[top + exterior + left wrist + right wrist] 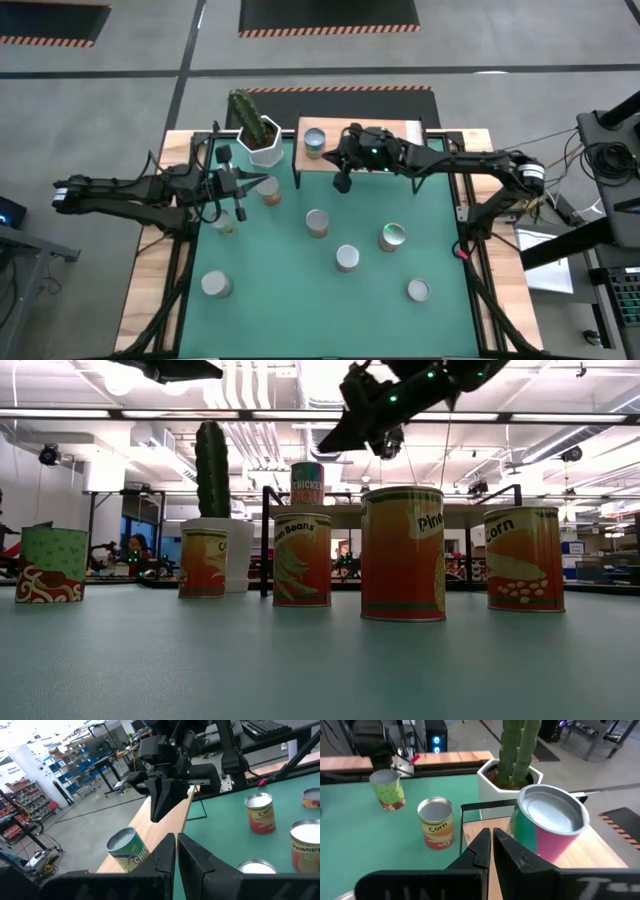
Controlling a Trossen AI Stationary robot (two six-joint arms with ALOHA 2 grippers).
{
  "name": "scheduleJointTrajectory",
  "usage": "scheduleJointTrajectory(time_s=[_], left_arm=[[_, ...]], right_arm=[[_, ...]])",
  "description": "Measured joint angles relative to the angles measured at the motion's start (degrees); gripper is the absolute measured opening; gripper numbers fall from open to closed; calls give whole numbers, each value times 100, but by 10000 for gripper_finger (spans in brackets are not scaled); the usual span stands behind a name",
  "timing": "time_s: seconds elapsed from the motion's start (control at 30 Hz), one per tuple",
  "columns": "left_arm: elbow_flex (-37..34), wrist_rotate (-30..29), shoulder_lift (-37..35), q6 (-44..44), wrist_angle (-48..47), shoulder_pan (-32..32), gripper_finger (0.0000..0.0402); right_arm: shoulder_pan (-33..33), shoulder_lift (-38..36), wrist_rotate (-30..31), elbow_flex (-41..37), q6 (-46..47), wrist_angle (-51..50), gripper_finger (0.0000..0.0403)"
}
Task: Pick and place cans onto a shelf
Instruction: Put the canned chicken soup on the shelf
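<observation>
The shelf (pixel 385 158) is a light-wood board at the back of the green mat. One can (pixel 315 141) stands on its left end; it also shows in the low view (pixel 307 483) and the right wrist view (pixel 550 825). My right gripper (pixel 343 184) is shut and empty, raised at the shelf's front edge just right of that can (pixel 129 850). My left gripper (pixel 258 183) is shut and empty beside an orange can (pixel 270 191). Several more cans stand on the mat, among them a green one (pixel 226 222), a middle one (pixel 317 222) and a front left one (pixel 216 285).
A white hexagonal pot with a cactus (pixel 258 135) stands just left of the shelf. The wooden table's rim (pixel 145 290) frames the mat. In the low view the pineapple can (pixel 403 553) and corn can (pixel 524 558) stand nearest.
</observation>
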Motion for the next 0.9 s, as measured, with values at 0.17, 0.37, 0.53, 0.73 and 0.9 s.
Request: scheduleJointTrajectory(time_s=[0.17, 0.37, 0.53, 0.73, 0.9], left_arm=[[-1, -2, -17, 31, -82, 0, 0], [-1, -2, -39, 29, -81, 0, 0], [-1, -4, -48, 31, -78, 0, 0], [-1, -2, -48, 36, -72, 0, 0], [-1, -3, -39, 117, -28, 0, 0]], right_arm=[[0, 247, 0, 197, -52, -171, 9], [-34, 352, 43, 186, -48, -167, 9], [-116, 546, 139, 178, -110, -142, 9], [-184, 704, 137, 173, -188, -54, 9], [-230, 794, 147, 184, -262, 96, 9]])
